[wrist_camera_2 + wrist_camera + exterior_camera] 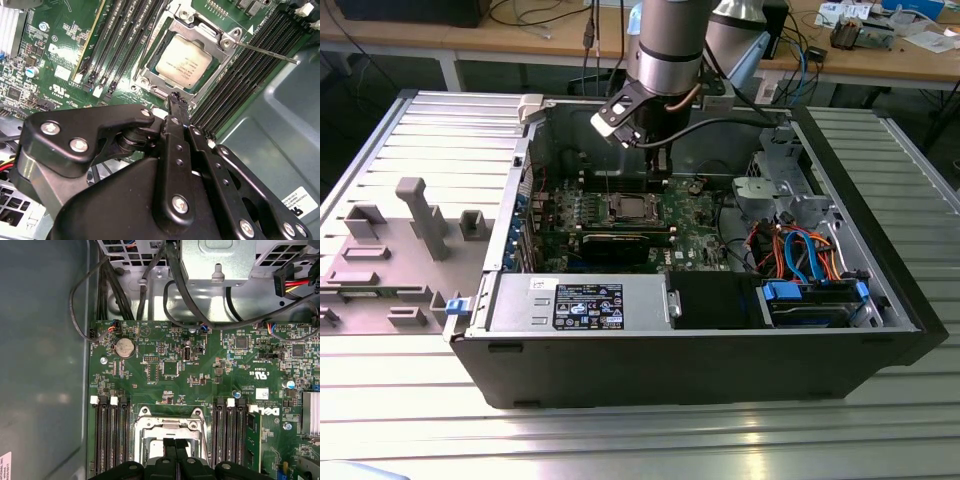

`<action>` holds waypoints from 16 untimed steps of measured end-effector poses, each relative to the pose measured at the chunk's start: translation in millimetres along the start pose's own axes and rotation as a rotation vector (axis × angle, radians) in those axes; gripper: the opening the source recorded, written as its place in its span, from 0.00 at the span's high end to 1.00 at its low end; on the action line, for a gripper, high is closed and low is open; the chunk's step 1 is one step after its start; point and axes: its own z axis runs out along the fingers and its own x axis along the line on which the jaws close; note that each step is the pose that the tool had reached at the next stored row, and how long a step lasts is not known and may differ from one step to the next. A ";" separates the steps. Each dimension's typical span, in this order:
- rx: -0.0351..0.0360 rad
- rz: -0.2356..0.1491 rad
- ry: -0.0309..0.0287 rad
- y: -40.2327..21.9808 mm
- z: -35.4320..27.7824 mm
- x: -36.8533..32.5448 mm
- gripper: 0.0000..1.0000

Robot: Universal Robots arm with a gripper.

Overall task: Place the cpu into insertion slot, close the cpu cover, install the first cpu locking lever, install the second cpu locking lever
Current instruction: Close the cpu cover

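The chip (pixel 184 62) sits in its socket (pixel 145 412) with the metal frame (pixel 150 75) lying over it, so the work looks to be at the locking levers. Just to the exterior view's right of the chip hangs the claw (pixel 176 100), fingers pressed together on nothing. A thin lever (pixel 265 51) stands free beside the chip; it wants a steady push down and under its catch. Below the chip in the exterior view, a black label (pixel 588 305) carries print too small to read. The chip's top bears faint lettering.

Computer case (pixel 700 365) on ribbed table (pixel 620 440)
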 end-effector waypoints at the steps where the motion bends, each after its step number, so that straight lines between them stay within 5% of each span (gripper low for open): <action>1: -0.0001 0.000 0.0000 -0.3 0.0 -0.1 0.89; 16: -0.0001 0.000 0.0000 -2.9 0.6 -1.3 0.89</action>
